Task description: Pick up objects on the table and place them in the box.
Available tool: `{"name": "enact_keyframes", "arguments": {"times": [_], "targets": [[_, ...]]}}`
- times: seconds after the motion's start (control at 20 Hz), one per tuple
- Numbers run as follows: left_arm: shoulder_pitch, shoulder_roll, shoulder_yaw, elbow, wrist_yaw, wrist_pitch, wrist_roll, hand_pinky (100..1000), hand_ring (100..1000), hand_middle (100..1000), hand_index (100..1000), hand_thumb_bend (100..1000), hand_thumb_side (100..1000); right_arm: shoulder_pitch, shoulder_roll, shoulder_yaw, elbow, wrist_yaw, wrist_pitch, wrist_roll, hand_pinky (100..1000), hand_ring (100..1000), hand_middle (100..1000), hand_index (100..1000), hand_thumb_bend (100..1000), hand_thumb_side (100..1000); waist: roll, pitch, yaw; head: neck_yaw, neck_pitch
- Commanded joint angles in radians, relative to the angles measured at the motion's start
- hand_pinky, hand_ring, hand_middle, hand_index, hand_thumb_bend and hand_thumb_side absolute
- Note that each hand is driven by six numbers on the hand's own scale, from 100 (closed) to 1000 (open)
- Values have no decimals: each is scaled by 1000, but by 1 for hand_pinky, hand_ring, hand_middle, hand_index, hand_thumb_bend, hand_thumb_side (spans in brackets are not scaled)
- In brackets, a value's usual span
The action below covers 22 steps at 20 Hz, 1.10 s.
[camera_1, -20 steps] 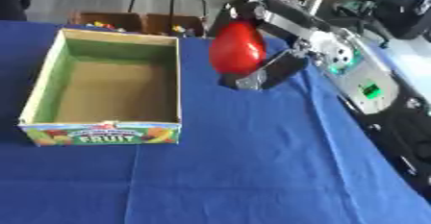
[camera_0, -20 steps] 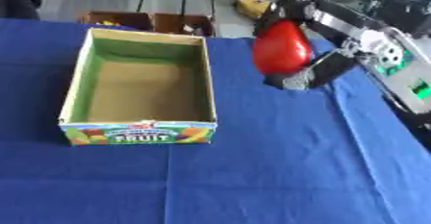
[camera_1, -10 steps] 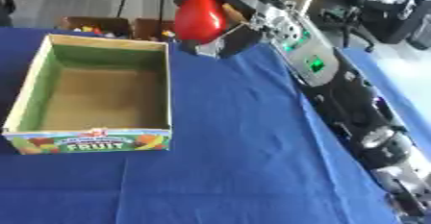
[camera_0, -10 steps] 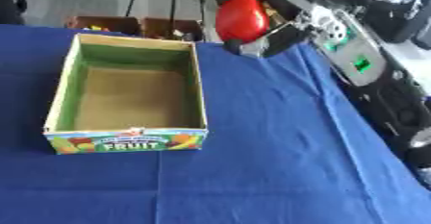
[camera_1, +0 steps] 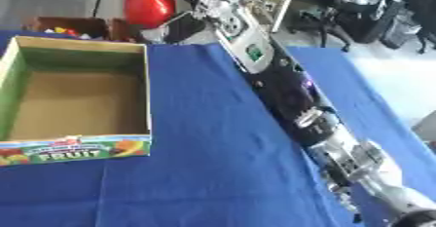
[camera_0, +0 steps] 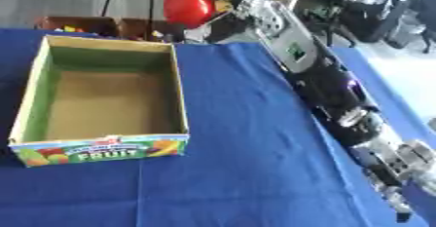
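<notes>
A red, rounded fruit-like object (camera_0: 189, 3) hangs in the air beyond the far right corner of the box, with my right hand (camera_0: 220, 24) shut on it from the right and behind. My right arm (camera_0: 328, 87) runs from the lower right up to it, along the table's right side. The cardboard box (camera_0: 179, 99) with a green lining and a "FRUIT" label on its front wall stands open at the left on the blue cloth, and nothing lies inside it. My left hand shows in neither view.
Blue cloth (camera_0: 247, 162) covers the table in front of and right of the box. Brown bins (camera_0: 85, 26) with small coloured things stand behind the far edge. Office chairs and gear (camera_1: 357, 7) sit beyond the table's right edge.
The camera has shifted, so the box now sits further left. My right hand has carried the red object up and left, from beside the box's right wall to beyond its far right corner.
</notes>
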<state>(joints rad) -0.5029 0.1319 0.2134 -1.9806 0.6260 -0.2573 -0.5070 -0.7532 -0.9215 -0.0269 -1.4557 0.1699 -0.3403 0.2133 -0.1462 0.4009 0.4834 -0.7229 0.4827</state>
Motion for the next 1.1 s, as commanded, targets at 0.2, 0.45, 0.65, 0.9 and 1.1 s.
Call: {"name": "enact_keyframes", "arguments": {"times": [0.2, 0.45, 0.65, 0.9, 1.1], "targets": [[-17, 16, -2, -19, 7, -3, -6, 705, 680, 763, 905, 100, 918, -42, -3, 14, 42, 85, -27, -22, 212, 402, 385, 606, 100, 134, 1, -12, 11, -10, -6], [-25, 12, -1, -19, 8, -4, -7, 706, 680, 763, 905, 100, 918, -61, 31, 45, 58, 123, -49, -10, 213, 405, 387, 605, 100, 146, -8, -5, 30, -1, -15], [-30, 12, 1, -19, 8, -5, -5, 706, 681, 763, 905, 100, 920, -61, 62, 72, 69, 172, -78, -4, 213, 407, 387, 606, 100, 153, -15, -1, 39, -3, -16], [-44, 4, -5, -19, 13, -2, -7, 707, 682, 763, 905, 100, 919, -75, 102, 106, 105, 214, -127, 2, 212, 405, 383, 603, 100, 155, -20, 7, 56, -25, -23], [-52, -2, -7, -19, 17, -2, -11, 706, 681, 763, 905, 100, 919, -86, 115, 121, 120, 236, -167, 3, 213, 409, 387, 602, 100, 169, -24, 16, 73, -38, -28]]}}
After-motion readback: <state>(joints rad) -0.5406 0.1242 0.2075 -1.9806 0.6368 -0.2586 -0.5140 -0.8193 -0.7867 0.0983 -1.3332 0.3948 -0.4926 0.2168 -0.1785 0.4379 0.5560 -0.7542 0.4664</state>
